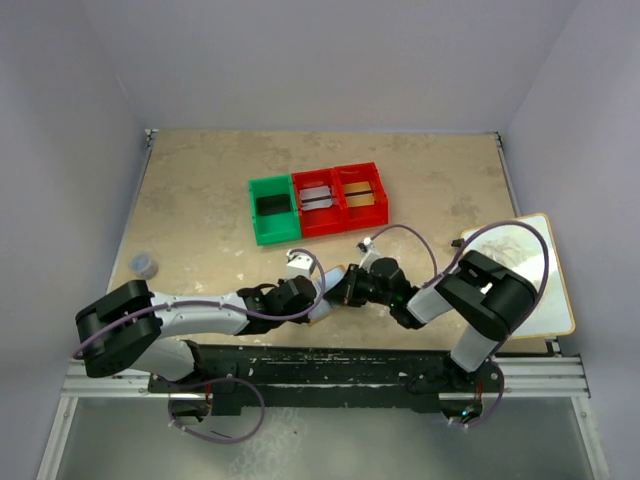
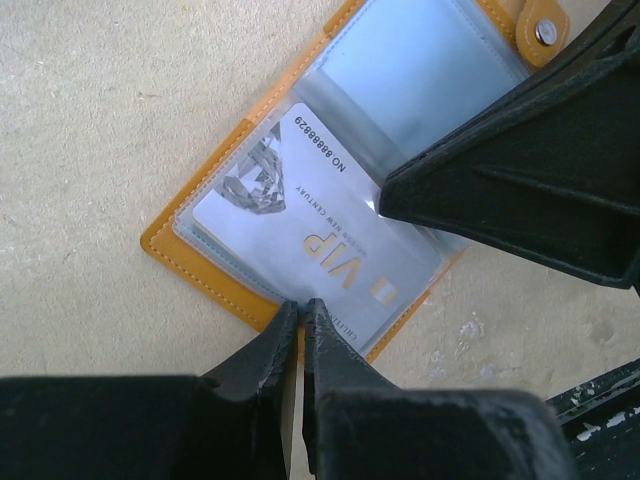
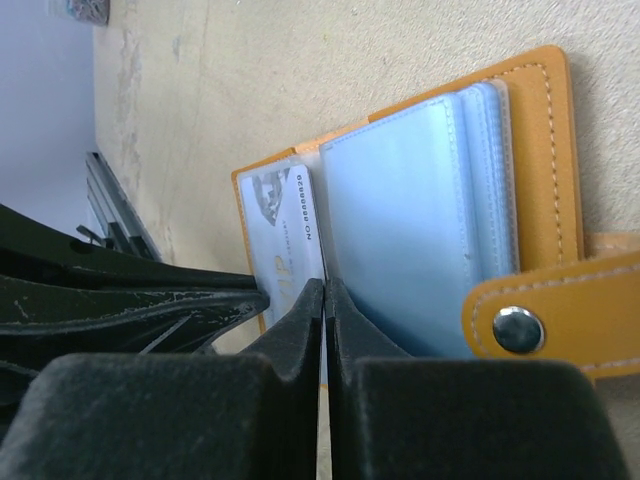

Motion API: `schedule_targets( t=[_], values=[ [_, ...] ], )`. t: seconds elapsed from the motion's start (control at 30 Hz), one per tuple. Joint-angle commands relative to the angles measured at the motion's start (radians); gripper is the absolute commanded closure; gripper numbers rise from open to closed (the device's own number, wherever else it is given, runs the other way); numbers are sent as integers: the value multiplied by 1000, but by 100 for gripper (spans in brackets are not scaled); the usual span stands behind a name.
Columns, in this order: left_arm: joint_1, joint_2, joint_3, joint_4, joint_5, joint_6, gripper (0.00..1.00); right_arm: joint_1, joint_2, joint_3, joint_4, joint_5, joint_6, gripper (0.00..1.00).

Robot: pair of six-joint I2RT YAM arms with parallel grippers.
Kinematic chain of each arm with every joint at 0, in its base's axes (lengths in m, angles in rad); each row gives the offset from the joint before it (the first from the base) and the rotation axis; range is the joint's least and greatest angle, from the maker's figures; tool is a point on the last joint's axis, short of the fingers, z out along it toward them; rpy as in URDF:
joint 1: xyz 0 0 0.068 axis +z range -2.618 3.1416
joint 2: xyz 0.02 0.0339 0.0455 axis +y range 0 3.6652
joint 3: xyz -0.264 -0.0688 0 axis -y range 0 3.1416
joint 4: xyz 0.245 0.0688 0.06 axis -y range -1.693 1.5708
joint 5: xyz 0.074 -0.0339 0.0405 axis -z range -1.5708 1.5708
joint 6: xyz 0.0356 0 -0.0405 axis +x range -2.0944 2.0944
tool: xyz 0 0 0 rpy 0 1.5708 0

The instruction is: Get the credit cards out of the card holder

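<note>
Now wallet lying open on table near front edge, 1 pale card sitting in pocket. Left claw together, tips touching wallet edge. Right claw together, tips meeting card edge.

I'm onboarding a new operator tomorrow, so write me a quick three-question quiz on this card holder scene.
1. Multiple choice: which word is printed large on the silver card in the open card holder? A) VIP B) GOLD C) BANK
2. True or false: the right gripper has its jaws spread wide.
3. Fill in: the row of bins farther back on the table has one green bin and ___ red bins.

Key: 1. A. 2. False; the jaws are shut at the silver card's edge. 3. Two.
</note>
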Motion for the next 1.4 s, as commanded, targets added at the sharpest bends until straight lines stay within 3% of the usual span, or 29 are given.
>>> schedule_targets(
  t=[0.0, 0.4, 0.7, 0.77, 0.9, 1.1, 1.37],
  values=[
    [-5, 39, -20, -15, 18, 11, 100, 53, -60, 16, -41, -214, 16, 100],
    [-5, -11, -27, -46, -32, 6, 96, 38, -281, -52, -245, -27, 64, 100],
    [-4, -4, -21, -27, -21, 38, 96, 35, -333, -58, -283, -25, 69, 100],
    [-5, 2, -11, -36, -23, 44, 95, 35, -315, -26, -312, -15, 62, 89],
    [-4, -8, 1, -51, -25, 50, 94, 14, -279, 51, -408, -5, 5, 75],
    [6, -76, 17, -59, -29, 35, 81, -30, -253, 108, -446, -28, -49, 69],
    [46, -72, 79, -43, -24, 27, 81, -73, -154, 155, -440, -89, -80, 68]
  ],
)
